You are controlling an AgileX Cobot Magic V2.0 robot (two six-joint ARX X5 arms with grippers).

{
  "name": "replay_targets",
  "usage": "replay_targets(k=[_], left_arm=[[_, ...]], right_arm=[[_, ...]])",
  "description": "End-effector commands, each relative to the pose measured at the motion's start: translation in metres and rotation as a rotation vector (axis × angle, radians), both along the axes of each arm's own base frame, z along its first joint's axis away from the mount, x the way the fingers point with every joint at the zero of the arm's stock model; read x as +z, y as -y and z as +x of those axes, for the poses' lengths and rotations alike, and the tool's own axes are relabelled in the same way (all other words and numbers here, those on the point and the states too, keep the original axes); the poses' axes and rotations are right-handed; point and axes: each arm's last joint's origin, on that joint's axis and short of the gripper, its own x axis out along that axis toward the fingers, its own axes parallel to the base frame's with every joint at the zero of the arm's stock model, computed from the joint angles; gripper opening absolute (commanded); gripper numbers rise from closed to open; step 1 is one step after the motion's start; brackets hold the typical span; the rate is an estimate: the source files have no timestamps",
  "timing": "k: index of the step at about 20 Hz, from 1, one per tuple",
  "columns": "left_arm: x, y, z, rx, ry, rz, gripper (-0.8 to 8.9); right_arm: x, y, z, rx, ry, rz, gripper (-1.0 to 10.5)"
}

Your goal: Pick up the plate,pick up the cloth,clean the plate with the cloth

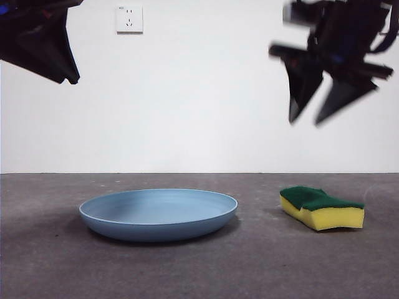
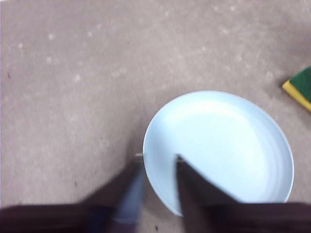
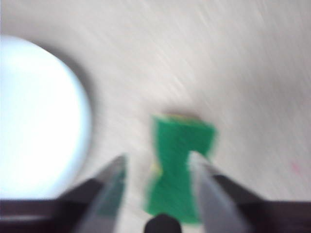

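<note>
**Two tools up, one plate and one cloth on the table**

I count one plate [image 1: 158,213], one cloth [image 1: 322,207] and two tools. No brand, label or readable writing shows on any of them; the wall [image 1: 199,112] behind carries one white socket [image 1: 129,18], and any marks on it are too small to read.

The plate is light blue, round and shallow, and sits flat on the grey table [image 1: 199,268], left of middle in the front view. The cloth is a yellow sponge block with a dark green top layer, lying flat on the table to the plate's right, well apart from it, green side up.

My left tool [image 2: 158,162] hangs above the plate's edge. In my left wrist view its jaws stand apart, one over the plate's [image 2: 218,150] rim region and one over bare table just outside it, holding nothing. A corner of the cloth [image 2: 300,87] shows at the side of that view. In the front view this tool [image 1: 70,78] is only a dark tip at the upper left.

My right tool [image 3: 158,167] hangs high above the cloth [image 3: 180,165], jaws apart, with the green top seen between them; the picture is blurred. The plate [image 3: 39,116] shows pale beside it. In the front view this tool [image 1: 308,118] is at the upper right, clear of the table.
</note>
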Motion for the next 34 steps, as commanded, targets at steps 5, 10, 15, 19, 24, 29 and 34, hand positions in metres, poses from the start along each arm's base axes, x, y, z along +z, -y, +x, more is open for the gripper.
replay_targets(k=[5,10,15,19,24,29,34], left_arm=[[0.006,-0.01,-0.013,-0.027,0.128,-0.073,-0.09],[-0.031,-0.032,-0.043,-0.006,0.264,-0.157,-0.09],[-0.059,-0.046,-0.06,0.021,0.31,-0.242,-0.07],[-0.061,-0.046,-0.059,0.029,0.296,-0.231,0.0],[-0.063,-0.046,-0.06,0.029,0.271,-0.217,0.0],[-0.061,-0.053,-0.066,0.054,0.305,-0.157,0.0],[-0.057,-0.077,-0.078,0.159,0.463,-0.154,0.0]], right_arm=[[-0.007,0.003,-0.049,0.082,0.245,0.118,-0.1],[-0.049,0.012,-0.09,0.13,0.371,0.194,-0.1],[-0.06,0.016,-0.108,0.133,0.388,0.217,0.0],[-0.06,0.016,-0.108,0.133,0.389,0.217,0.0],[-0.06,0.016,-0.108,0.133,0.389,0.217,0.0],[-0.06,0.016,-0.108,0.133,0.389,0.217,0.0],[-0.06,0.016,-0.108,0.133,0.389,0.217,0.0]])
